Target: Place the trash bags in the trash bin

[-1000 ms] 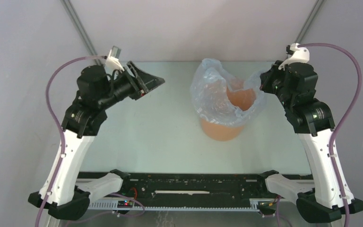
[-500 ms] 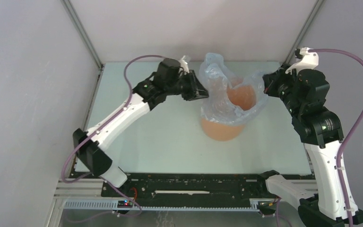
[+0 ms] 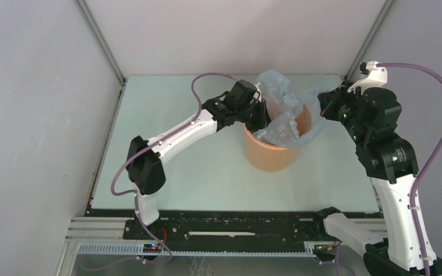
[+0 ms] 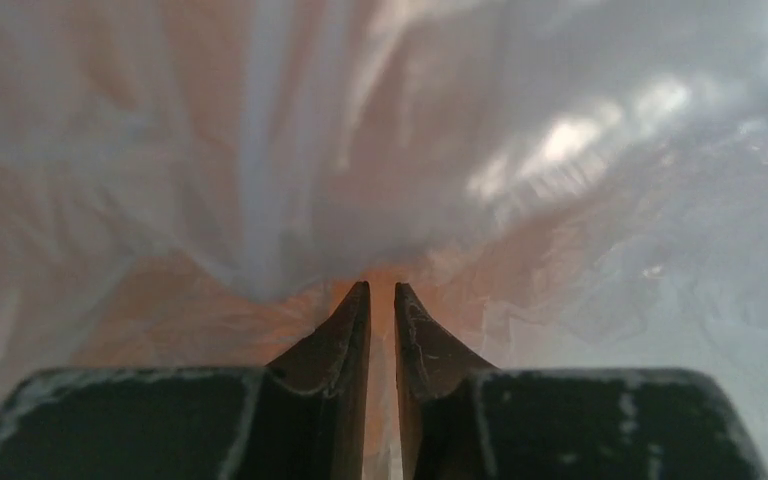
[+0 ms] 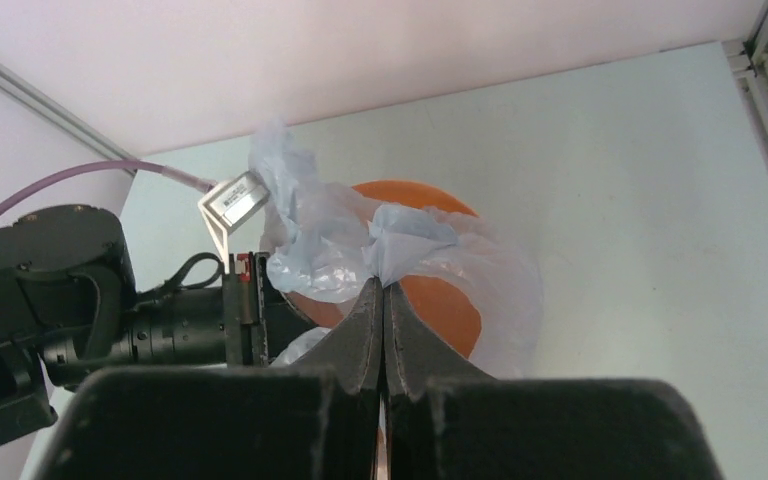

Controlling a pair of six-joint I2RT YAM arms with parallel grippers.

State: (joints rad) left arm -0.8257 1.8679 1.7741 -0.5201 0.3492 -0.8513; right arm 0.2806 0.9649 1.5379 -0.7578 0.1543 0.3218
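The pale green table (image 3: 178, 172) is lying flat under everything, with grey walls standing around it.

The left arm (image 3: 172, 135) is reaching far out across the table toward the middle. The right arm (image 3: 391, 155) is standing tall on the right side and bending in toward the same spot.

The trash bin (image 3: 270, 155) is sitting upright on the table, a bit to the right of the middle and toward the back. It is sitting right between the two arm ends. Its orange side and its near rim are showing bare.

The trash bag (image 3: 285, 123) is sitting partly inside the bin. It is all scrunched up in the bin's open top. Some of it is sticking up above the back rim, and some is hanging over the right rim on the outside.

The left gripper (image 4: 382, 290) is sitting at the left rim of the bin. Its two fingers are almost touching, with only a thin crack between them. No bag is bunched between the tips, and it is pushing the bag down into the bin.

The right gripper (image 5: 382, 285) is sitting at the right rim of the bin. Its fingers are pressing tight together, and it is pinching a bunched bit of the bag at its tips.
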